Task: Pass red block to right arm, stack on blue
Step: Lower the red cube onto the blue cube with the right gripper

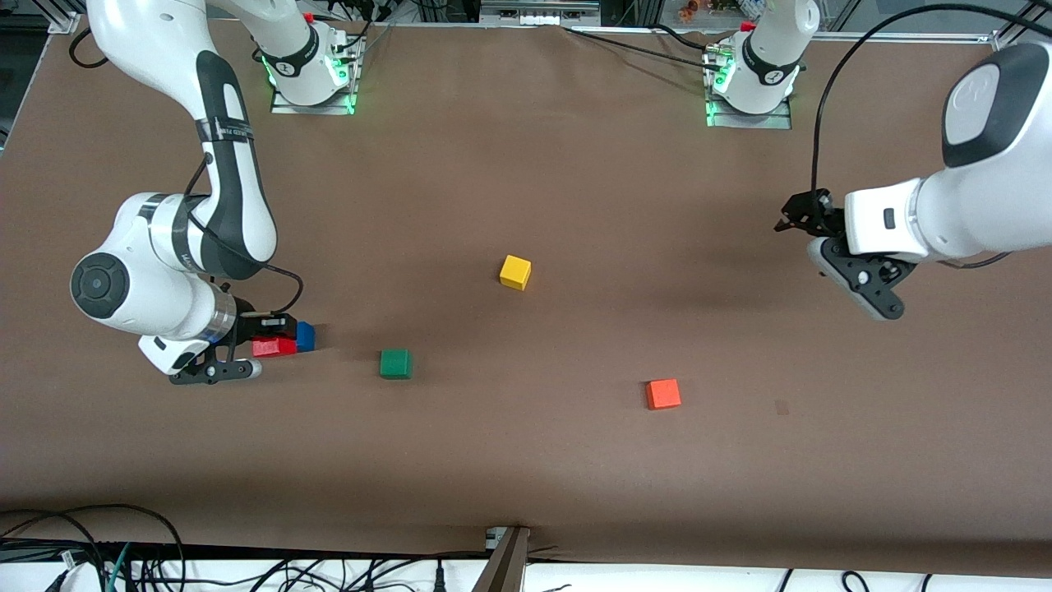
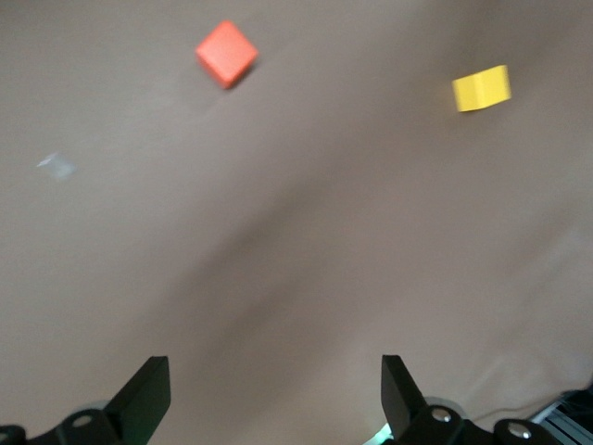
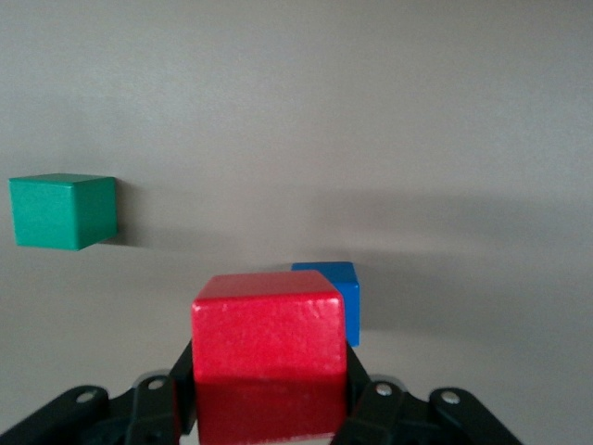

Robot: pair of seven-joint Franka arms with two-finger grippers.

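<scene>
Table (image 1: 526, 460) open mid; right gripper (image 1: 261, 352) w/ red block (image 1: 274, 347) by blue (image 1: 306, 335).

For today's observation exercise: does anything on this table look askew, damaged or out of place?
Nothing stands out. The right gripper holds the small red cube beside the small blue cube, not yet stacked. The left gripper hangs open, drawing back, over bare table.

A wide table covered in matte brown paper (image 1: 526, 164) fills nearly the whole front view, and soft shadows are cast across it. Along the table's edge nearest the front camera, a white strip (image 1: 657, 575) strewn with tangled black cables (image 1: 82, 551) is seen. At the table's farthest edge, metal framing (image 1: 538, 12) is visible.
</scene>
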